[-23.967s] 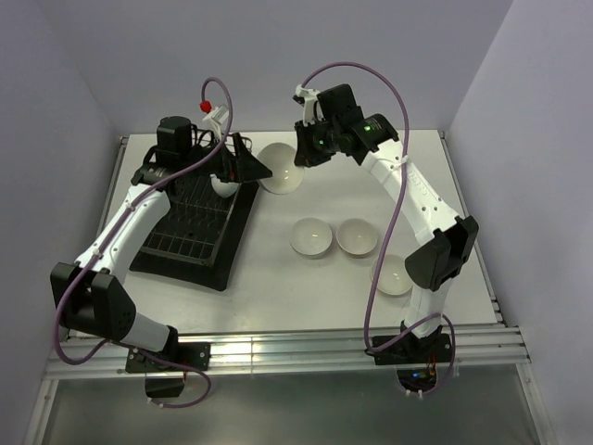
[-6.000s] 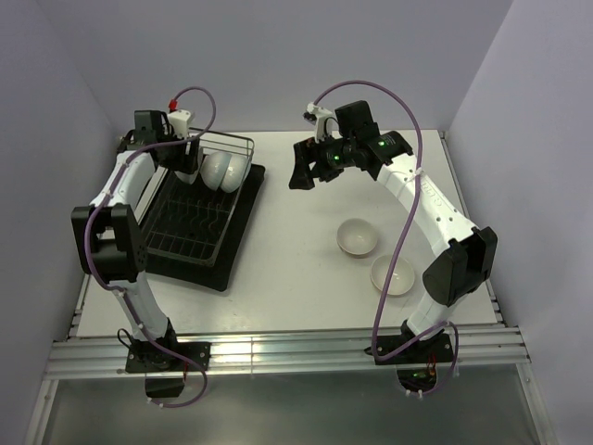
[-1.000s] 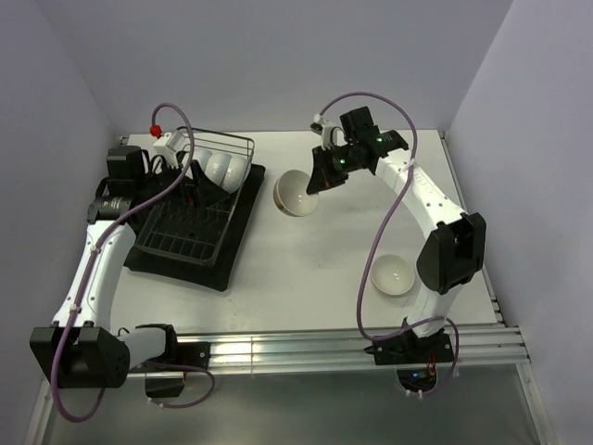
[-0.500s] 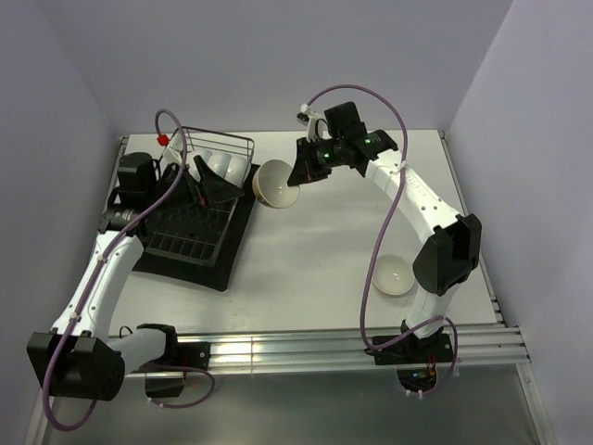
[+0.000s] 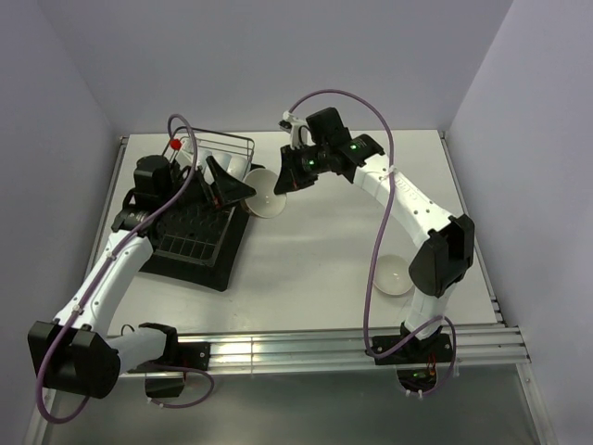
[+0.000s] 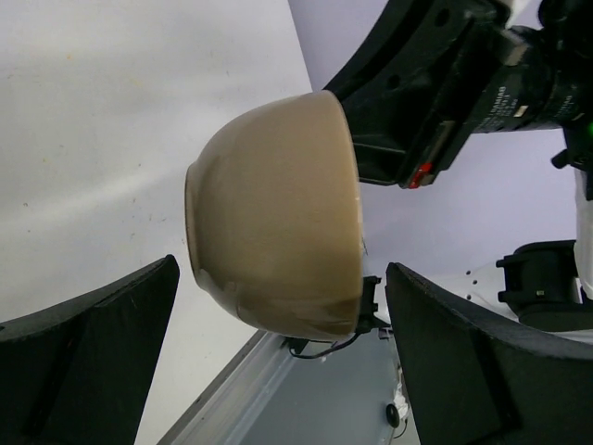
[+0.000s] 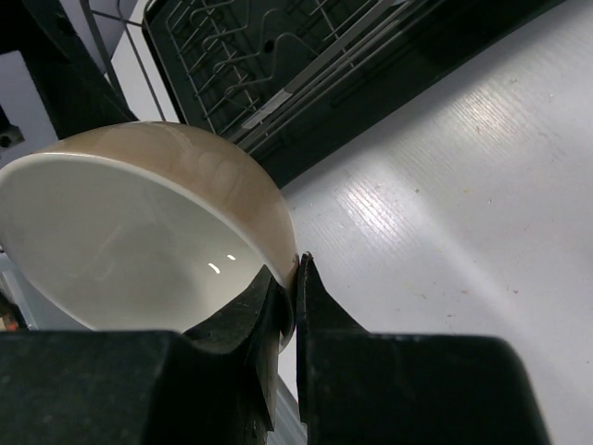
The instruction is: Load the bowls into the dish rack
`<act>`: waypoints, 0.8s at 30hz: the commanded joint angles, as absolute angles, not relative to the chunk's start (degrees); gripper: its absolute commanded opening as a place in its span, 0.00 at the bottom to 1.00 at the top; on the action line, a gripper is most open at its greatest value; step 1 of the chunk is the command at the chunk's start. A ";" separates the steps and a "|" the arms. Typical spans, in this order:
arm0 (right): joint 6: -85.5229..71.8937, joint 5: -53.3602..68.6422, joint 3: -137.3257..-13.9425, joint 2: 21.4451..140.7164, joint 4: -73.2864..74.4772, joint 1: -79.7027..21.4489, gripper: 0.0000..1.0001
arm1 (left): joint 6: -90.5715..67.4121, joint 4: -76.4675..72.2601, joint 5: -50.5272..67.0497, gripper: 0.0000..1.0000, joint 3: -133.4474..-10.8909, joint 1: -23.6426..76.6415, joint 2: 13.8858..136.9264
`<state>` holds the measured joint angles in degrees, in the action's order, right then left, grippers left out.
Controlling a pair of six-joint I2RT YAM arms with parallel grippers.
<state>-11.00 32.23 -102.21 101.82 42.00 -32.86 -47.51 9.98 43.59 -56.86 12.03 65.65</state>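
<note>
Dish rack (image 5: 190,232), part loaded: bowls (image 5: 237,164) at its far end, one bowl (image 5: 264,193) just beside it, rim pinched in right claw (image 5: 289,176), left claw (image 5: 225,183) wide open and empty, last bowl (image 5: 394,275) well away.

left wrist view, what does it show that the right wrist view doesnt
Only the left wrist view: the bowl's tan underside from outside, sitting between the wide-open left fingers without touching them, with the right arm behind it.
Only the right wrist view: the bowl's glossy white inside, its rim pinched by the shut right gripper, and the wire rack on its black tray just beyond.
Both: the same bowl held off the white table.
</note>
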 commanded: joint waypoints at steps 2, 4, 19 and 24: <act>-12.48 35.33 -106.34 101.07 38.32 -33.66 0.00 | -48.43 9.40 40.69 0.99 -56.25 13.18 65.92; -12.22 35.24 -106.52 101.51 38.50 -34.10 0.00 | -49.13 9.14 40.87 0.99 -55.81 13.27 65.92; -6.87 35.86 -103.10 100.64 43.76 -34.72 0.00 | -28.33 18.35 37.97 1.00 -65.02 12.83 61.35; -3.08 39.54 -99.06 98.88 48.77 -32.61 0.00 | -8.41 24.07 35.42 1.00 -74.08 12.74 62.49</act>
